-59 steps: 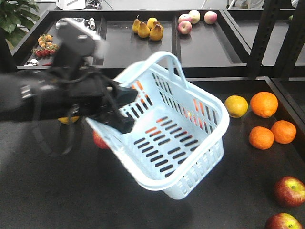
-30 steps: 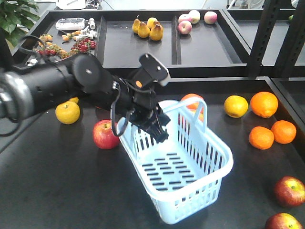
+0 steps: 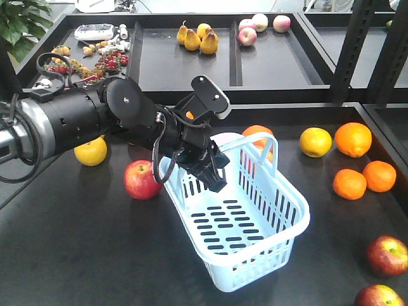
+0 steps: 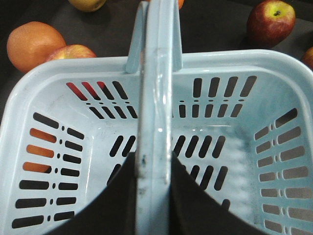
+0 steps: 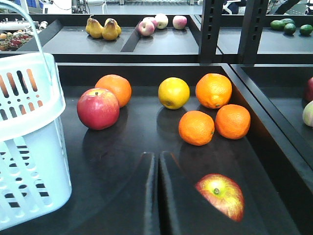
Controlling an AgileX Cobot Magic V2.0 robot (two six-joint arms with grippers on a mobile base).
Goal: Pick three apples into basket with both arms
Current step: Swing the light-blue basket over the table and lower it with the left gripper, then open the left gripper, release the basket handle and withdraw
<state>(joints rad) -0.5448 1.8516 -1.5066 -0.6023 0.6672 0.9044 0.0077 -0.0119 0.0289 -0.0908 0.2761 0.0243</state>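
Four apples show on the bench in the front view, all outside the basket: one just left of it, one partly hidden behind it, two well off at the near right. A second ago your left arm swung the basket tilted through the air. Now it stands on the bench, empty, with the left fingers clamped on its handle. The carry looks finished, so picking can start. Your right fingers are almost closed on nothing, and the nearest apple lies just beside them.
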